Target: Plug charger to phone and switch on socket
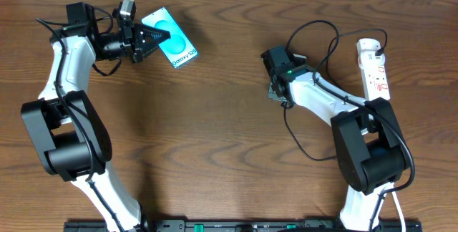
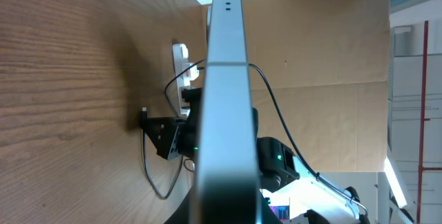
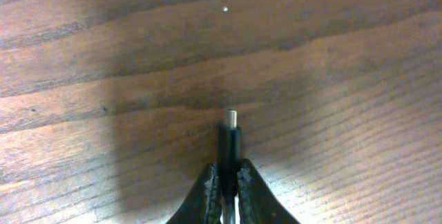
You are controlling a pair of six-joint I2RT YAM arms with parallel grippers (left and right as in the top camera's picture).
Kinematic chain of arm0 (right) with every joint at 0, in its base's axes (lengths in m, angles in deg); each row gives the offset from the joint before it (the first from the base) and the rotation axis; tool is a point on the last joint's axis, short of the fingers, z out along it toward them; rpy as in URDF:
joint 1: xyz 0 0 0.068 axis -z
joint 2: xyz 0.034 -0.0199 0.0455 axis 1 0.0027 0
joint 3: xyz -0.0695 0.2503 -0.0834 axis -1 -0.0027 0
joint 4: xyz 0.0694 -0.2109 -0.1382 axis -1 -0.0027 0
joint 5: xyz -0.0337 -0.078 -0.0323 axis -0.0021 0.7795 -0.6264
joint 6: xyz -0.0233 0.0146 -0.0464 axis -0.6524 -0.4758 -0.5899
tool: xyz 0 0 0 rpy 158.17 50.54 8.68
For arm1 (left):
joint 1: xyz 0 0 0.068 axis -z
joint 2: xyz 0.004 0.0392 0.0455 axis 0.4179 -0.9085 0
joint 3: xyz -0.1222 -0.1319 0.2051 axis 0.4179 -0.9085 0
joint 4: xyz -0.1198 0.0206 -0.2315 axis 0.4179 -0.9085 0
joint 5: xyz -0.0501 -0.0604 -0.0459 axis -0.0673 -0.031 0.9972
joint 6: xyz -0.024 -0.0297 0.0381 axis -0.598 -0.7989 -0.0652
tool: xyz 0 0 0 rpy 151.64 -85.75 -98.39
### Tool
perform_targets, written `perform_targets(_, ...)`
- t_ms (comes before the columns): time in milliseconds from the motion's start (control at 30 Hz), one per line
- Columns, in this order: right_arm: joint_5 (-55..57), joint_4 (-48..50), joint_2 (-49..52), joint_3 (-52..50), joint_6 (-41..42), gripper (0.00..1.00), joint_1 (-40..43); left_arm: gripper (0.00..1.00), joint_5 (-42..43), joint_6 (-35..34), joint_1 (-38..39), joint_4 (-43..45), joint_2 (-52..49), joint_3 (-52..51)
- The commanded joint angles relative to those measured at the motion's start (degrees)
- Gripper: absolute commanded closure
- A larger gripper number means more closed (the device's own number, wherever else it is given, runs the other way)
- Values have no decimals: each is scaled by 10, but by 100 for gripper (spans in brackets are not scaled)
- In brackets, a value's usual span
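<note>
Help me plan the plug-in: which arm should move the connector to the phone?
Right. The right gripper pinches the charger just behind its tip, which sticks out forward and free. The left gripper is busy holding the phone.

The white socket [image 1: 374,67], red-marked, lies flat. Well to its left the phone [image 1: 174,42], teal screen up and slanted, sits gripped in my left claw [image 1: 159,37]. The charger [image 3: 229,144] loops its thin black cable just left of the socket, connector end pinched in my right claw [image 3: 229,179].
</note>
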Motion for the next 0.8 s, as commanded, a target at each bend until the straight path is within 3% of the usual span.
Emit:
perform_targets(0, -37, 5, 33, -38, -11, 84, -2, 93, 20, 2, 0, 1, 3, 9)
perform_targets(500, -67, 14, 33, -40, -11, 83, -2, 93, 20, 2, 0, 1, 3, 9)
perform_targets(767, -67, 14, 34, -41, -11, 91, -2, 93, 20, 2, 0, 1, 3, 9)
